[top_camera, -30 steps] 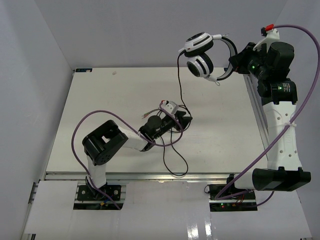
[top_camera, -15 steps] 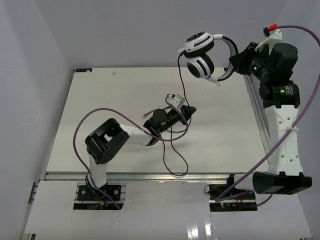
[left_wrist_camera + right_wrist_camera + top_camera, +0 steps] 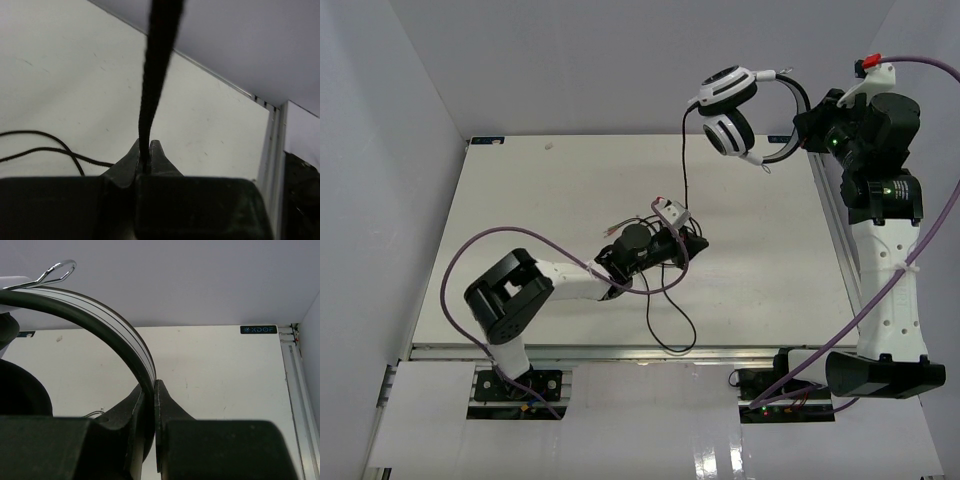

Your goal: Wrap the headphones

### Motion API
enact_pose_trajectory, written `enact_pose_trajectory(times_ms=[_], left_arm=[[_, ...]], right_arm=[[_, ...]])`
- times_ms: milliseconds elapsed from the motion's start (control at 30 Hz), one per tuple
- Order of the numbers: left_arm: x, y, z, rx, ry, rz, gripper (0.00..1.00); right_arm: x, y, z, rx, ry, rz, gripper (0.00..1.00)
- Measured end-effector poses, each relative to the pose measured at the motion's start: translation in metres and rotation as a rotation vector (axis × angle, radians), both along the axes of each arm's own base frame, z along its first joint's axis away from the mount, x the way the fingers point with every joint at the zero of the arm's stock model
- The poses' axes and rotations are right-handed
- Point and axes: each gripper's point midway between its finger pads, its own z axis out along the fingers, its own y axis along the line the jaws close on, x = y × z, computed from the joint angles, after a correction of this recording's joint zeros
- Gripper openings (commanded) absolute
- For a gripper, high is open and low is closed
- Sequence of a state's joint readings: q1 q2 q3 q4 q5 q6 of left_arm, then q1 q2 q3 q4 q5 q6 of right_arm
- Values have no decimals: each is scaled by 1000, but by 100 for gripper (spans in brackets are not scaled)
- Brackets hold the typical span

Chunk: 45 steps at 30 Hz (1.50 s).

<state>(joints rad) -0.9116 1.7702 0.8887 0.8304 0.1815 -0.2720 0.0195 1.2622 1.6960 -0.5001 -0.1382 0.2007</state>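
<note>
Left fingers (image 3: 127,162) pinch the cable (image 3: 156,75); right fingers (image 3: 167,402) clamp the headphones (image 3: 725,133) aloft by the band (image 3: 105,315). Best now: lead the cable round the cups (image 3: 726,87), taut, without yanking.

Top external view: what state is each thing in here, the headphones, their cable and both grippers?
headphones, held in the air, clear of the table.
cable, runs straight down from the headphones to the left gripper, the rest looped loose on the table.
left gripper, jaws shut on the cable.
right gripper, jaws shut on the headphones' band.
</note>
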Motion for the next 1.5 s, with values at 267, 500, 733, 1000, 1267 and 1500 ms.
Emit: enact_pose_trajectory(times_ms=[267,500,733,1000,1267,1500], left_arm=[[-44,20,13,125,184,-58,0],[-56,51,25,244,221,-52,0],[-36,93,6,307,234,-67,0],[7,136,-10,284,310,-62,0],[41,143,16,241,358,-124,0],[50,137,75,201,343,-163,0]], right_arm=[[-7,17,-10,67,23,73,8],[-1,11,-34,-16,51,75,8],[-28,58,-30,-31,-21,418,8],[-82,101,-7,-55,-167,805,8],[-106,100,-26,-264,-252,919,8],[-121,116,-107,-484,-110,926,8]])
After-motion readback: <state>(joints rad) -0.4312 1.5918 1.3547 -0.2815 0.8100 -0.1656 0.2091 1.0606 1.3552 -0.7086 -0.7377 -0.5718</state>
